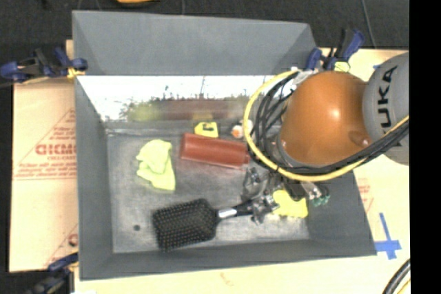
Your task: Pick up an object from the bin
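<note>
From my screen I take the black hairbrush (180, 224) as my marker: it lies on the floor of the grey bin (193, 45) close to the near wall, bristles up, its broad head to the left and its thin handle running off to the right. The gripper (256, 204) is down low right at the tip of that handle, touching it or very nearly so. The metal parts there blur together from this angle, so I cannot tell how far open the tool is or whether it has hold of the handle at all. Above and to the right of the brush's handle the arm's rounded orange cover (322, 119) hangs over the bin, with a loop of yellow and black cables (256, 113) wrapped round its left side. Just beyond the handle tip, on the far side of the gripper from the brush head, a flat yellow piece (291, 205) pokes out from under the wrist. Behind the brush, towards the back wall, lies a red cylinder (213, 149) on its side, and to the left of that, behind the brush head, a crumpled yellow-green piece (157, 163). Further back still, just past the cylinder, sits a small yellow bit (206, 128) near the foot of the back wall.
</note>
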Motion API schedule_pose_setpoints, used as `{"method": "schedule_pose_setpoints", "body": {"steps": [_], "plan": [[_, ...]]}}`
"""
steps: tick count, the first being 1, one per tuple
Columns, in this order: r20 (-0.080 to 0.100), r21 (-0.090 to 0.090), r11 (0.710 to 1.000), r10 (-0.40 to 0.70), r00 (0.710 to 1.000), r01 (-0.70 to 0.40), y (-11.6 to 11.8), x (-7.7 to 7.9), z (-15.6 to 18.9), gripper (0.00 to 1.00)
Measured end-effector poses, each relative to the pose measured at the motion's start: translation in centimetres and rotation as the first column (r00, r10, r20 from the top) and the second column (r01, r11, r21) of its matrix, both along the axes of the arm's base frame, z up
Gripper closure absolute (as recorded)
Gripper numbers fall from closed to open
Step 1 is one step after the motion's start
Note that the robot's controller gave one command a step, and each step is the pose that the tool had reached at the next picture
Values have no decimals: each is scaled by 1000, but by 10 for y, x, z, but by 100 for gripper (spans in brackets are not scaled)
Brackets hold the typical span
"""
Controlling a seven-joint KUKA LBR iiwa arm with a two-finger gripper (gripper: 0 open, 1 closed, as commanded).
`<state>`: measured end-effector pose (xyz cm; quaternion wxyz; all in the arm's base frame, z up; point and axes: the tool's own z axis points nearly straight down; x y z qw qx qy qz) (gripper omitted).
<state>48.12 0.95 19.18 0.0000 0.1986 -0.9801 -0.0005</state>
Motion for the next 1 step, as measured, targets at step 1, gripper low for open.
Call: {"method": "schedule_pose_setpoints", "body": {"steps": [1], "plan": [[19, -1, 1000, 20, 1000, -20, -1, 2, 12, 100]]}}
